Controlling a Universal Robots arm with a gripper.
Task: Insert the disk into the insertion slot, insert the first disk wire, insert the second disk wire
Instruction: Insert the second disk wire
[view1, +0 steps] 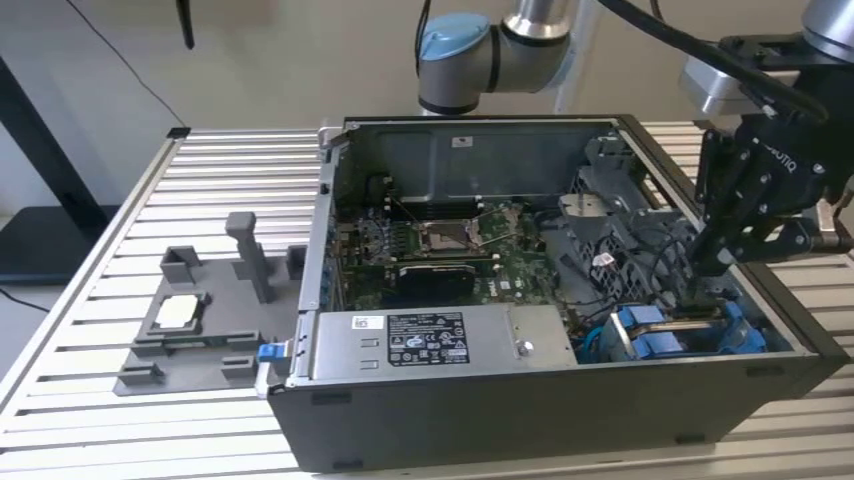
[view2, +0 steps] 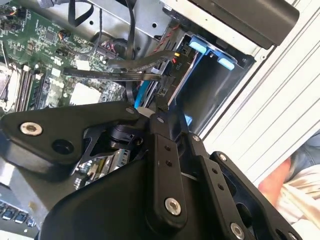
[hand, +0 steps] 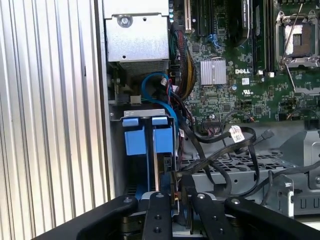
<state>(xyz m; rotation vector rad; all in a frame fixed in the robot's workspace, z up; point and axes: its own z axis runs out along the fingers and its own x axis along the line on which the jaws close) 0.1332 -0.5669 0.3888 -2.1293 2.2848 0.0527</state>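
The disk (hand: 156, 167) stands on edge in the insertion slot (view1: 750, 335) at the case's front corner on the exterior view's right, its blue carrier tabs (hand: 148, 135) uppermost. My gripper (view1: 705, 290) reaches down into the case right over that bay. In both wrist views its fingers (view2: 159, 150) are drawn together on a black connector (view2: 172, 67) at the disk's end. A flat black disk wire (view2: 112, 73) trails from the connector toward the motherboard. Another black wire (hand: 220, 150) lies loose beside the bay.
The open computer case (view1: 534, 400) sits on a slatted metal table (view1: 134, 200). A silver power supply box (view1: 427, 335) and the motherboard (view1: 441, 245) lie beside the bay. A grey fixture (view1: 200, 320) stands outside the case. A person's sleeve (view2: 300, 185) is nearby.
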